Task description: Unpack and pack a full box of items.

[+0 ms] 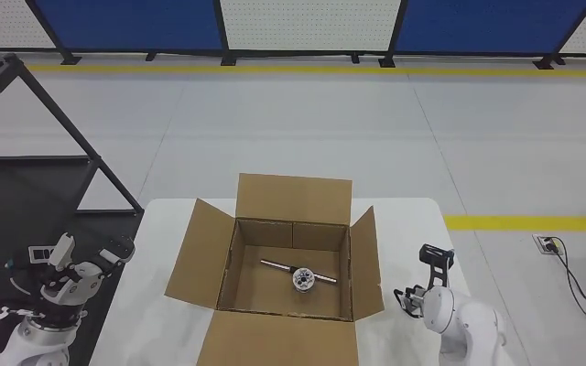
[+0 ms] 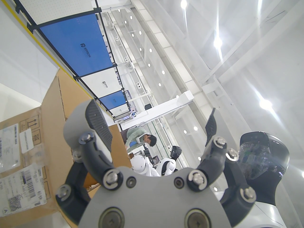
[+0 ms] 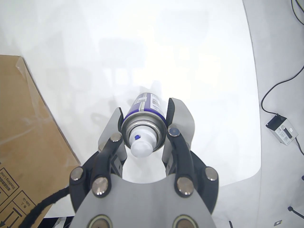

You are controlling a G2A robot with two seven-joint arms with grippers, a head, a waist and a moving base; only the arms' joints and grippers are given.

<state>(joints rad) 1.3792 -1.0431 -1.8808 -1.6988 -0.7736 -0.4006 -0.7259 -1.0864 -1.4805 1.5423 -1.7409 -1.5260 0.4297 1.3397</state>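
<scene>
While right tool (image 3: pixel 145 109) is pinching the spray can (image 3: pixel 144 119) above tabletop (image 3: pixel 142 36), it should be lowering gently before releasing; left tool (image 2: pixel 153 110) is gaping.

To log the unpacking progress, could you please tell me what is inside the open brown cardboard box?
One slim metal bar tool with a round white centre lies on the floor of the open brown cardboard box. The floor strip behind the near wall is hidden.

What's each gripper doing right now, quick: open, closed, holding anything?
Left gripper: open, holding nothing.
Right gripper: closed on a spray can.
</scene>
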